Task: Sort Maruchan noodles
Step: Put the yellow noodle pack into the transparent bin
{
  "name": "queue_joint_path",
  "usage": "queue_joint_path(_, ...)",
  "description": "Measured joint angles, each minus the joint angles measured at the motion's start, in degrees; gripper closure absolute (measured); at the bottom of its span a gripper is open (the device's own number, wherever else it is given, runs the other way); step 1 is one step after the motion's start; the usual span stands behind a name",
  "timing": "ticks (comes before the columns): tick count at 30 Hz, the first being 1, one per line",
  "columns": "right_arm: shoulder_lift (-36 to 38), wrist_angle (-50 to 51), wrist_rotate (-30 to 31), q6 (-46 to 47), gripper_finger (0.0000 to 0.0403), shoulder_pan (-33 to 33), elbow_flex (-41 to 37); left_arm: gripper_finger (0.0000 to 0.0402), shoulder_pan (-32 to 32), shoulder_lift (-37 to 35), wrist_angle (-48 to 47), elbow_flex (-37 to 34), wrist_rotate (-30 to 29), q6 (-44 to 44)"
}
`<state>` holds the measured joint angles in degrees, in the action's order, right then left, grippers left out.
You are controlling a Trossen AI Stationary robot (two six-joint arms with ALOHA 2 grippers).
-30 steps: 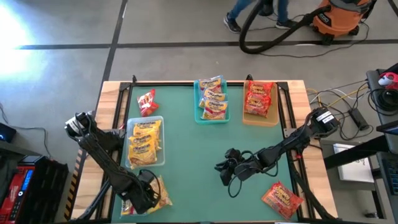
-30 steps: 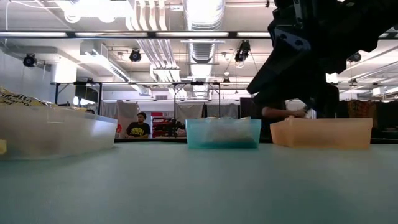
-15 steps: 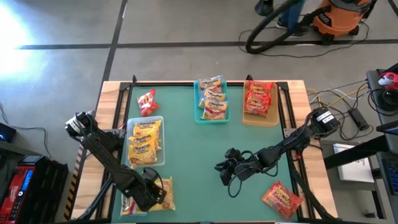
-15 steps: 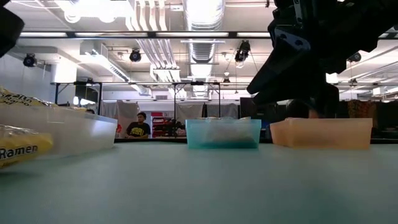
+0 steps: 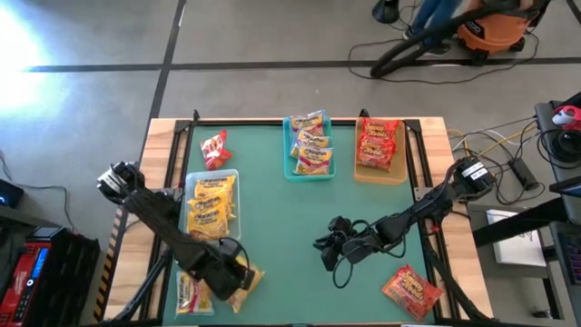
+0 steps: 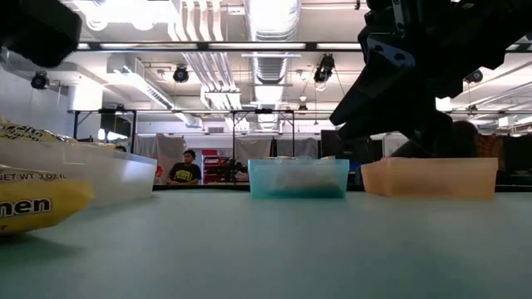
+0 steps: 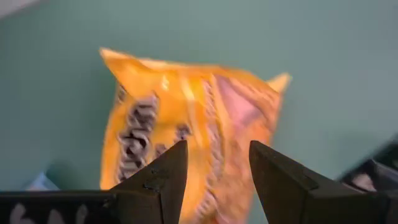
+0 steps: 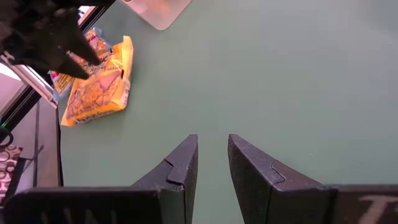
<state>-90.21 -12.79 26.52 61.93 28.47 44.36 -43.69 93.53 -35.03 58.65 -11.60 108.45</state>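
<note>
Sorting is judged well advanced: the clear tray (image 5: 211, 207), teal tray (image 5: 310, 145) and tan tray (image 5: 379, 147) each already hold Maruchan packets. The left end effector (image 5: 238, 277), fingers parted, hangs over an orange-yellow packet (image 7: 186, 140) lying on the green surface (image 5: 300, 227) directly beneath it, not gripped. The right end effector (image 5: 324, 245) waits mid-surface, fingers narrow and empty; a red packet (image 5: 411, 291) near it and another red packet (image 5: 214, 150) beyond the clear tray remain unsorted.

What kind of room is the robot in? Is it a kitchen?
Not a kitchen. It looks like a big workshop or lab: bare silver ceiling ducts hang overhead, metal racks stand behind the green table, and an orange shop vacuum sits on the grey concrete floor.
</note>
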Motion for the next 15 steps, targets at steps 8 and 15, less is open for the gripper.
queue_joint_path(8, 0.0, 0.0, 0.0, -0.1, 0.0323, 0.0, 0.0, 0.0247, -5.1, 0.9, -0.9, 3.3, 5.5, 3.6)
queue_joint_path(15, 0.0, 0.1, 0.0, -1.5, 0.0323, 0.0, 0.0, 0.0247, -6.4, 5.0, -0.5, 3.5, 8.1, 7.7)
